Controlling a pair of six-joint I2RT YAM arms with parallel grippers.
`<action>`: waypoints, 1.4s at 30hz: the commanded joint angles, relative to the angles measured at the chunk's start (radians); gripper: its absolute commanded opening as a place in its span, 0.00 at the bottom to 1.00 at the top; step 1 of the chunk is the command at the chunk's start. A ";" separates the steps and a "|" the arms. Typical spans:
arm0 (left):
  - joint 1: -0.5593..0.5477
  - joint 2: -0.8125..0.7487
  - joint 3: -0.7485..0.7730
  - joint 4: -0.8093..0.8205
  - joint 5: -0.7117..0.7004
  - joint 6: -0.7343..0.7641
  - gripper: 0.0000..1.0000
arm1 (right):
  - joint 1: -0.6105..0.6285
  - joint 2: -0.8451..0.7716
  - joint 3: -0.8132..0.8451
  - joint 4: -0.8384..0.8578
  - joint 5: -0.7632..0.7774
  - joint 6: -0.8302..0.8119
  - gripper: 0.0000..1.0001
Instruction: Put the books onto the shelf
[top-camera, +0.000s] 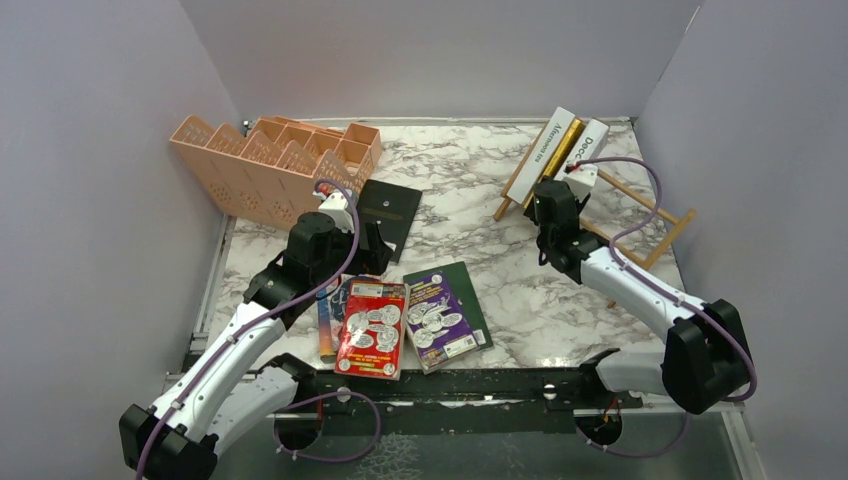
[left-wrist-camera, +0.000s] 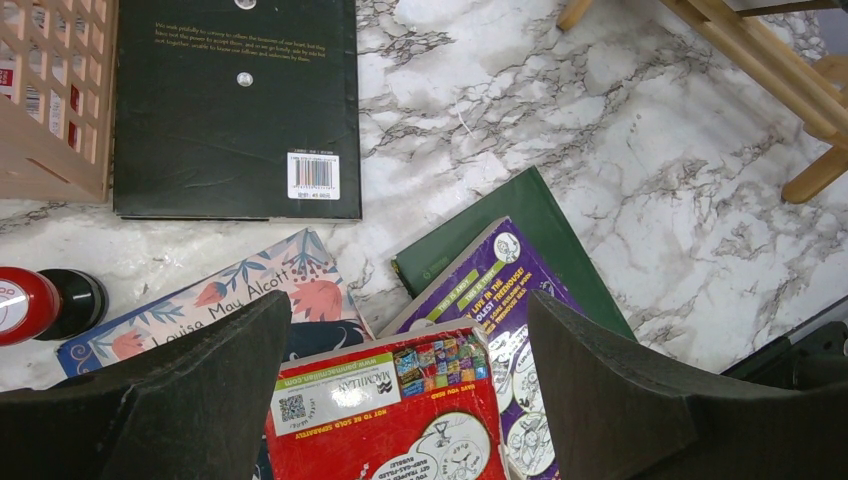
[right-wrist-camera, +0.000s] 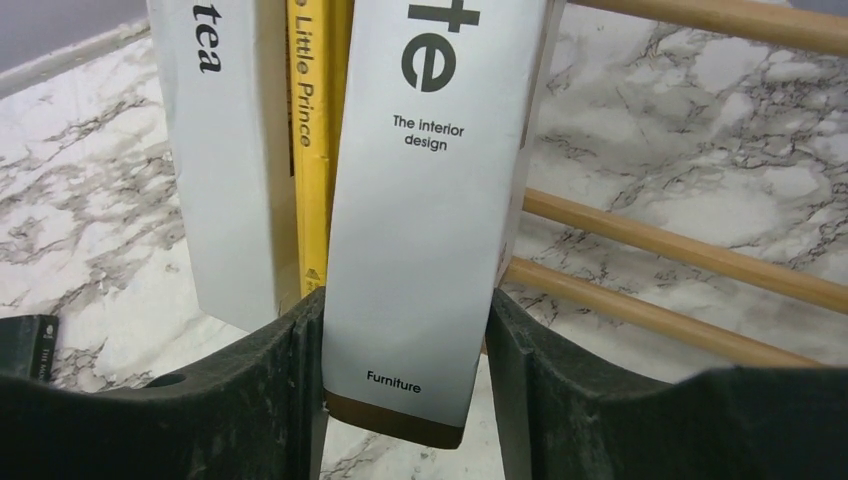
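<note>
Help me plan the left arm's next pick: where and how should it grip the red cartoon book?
Grip the red cartoon book by its far short edge, coming from above with the open left end effector. It lies flat, topmost, resting on the floral book and purple book, so that edge probably sits raised off the marble.

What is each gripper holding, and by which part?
Left gripper open, holding nothing. Right gripper straddles the Decorate book at its lower spine end, on the shelf; grip cannot be told.
</note>
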 joint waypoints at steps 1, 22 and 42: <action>0.000 -0.002 0.007 0.003 -0.012 0.011 0.88 | -0.001 -0.014 -0.024 0.128 0.006 -0.083 0.54; 0.000 0.020 0.008 0.005 -0.005 0.008 0.88 | 0.000 -0.055 -0.103 0.174 -0.149 -0.121 0.76; 0.000 0.047 0.020 0.014 0.082 0.020 0.88 | -0.003 -0.180 0.256 -0.285 -0.532 -0.171 0.88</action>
